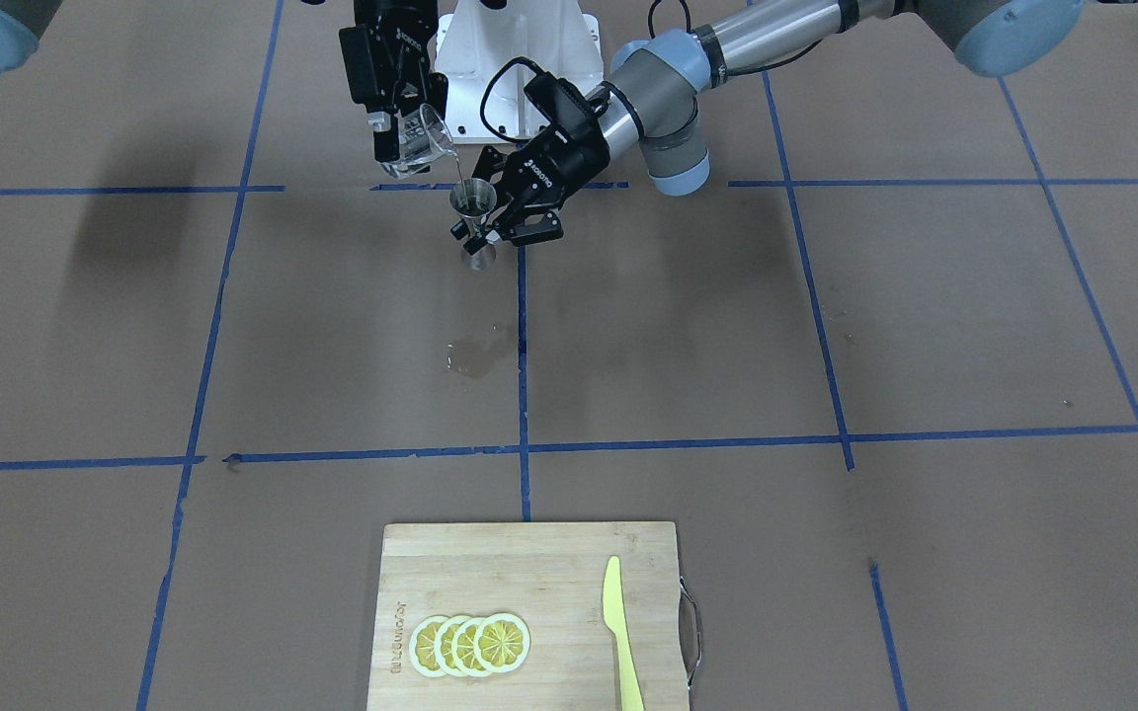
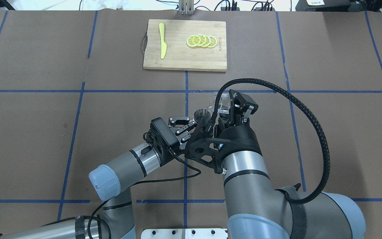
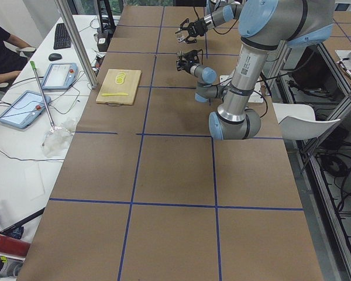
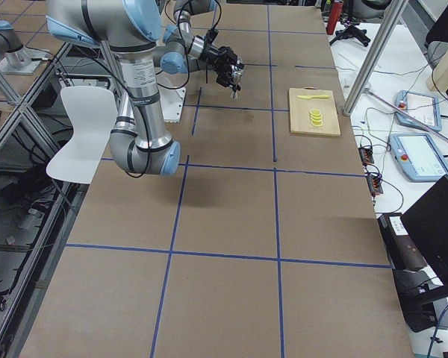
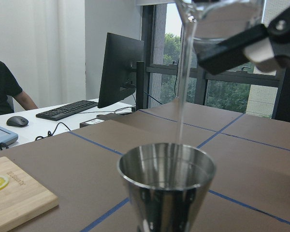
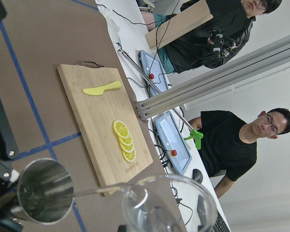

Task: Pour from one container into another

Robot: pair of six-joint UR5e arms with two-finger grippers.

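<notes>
The clear glass cup (image 1: 420, 141) is tilted, lip down, with my right gripper (image 1: 399, 133) shut on it. A thin stream of clear liquid runs from its lip into the steel jigger (image 1: 474, 209), which stands upright just below. My left gripper (image 1: 479, 235) is shut on the jigger's narrow waist and holds it a little above the table. From overhead, the cup (image 2: 218, 102) sits just right of the jigger (image 2: 200, 115). The left wrist view shows the jigger's top cone (image 5: 166, 186) under the stream, with the cup (image 5: 222, 17) above it. In the right wrist view the cup's rim (image 6: 169, 203) is beside the jigger (image 6: 43, 191).
A wet patch (image 1: 475, 355) marks the brown table below the jigger. A wooden cutting board (image 1: 529, 573) at the far edge carries lemon slices (image 1: 470, 644) and a yellow knife (image 1: 620, 632). People (image 6: 232, 140) sit at a side desk with tablets (image 3: 58, 75).
</notes>
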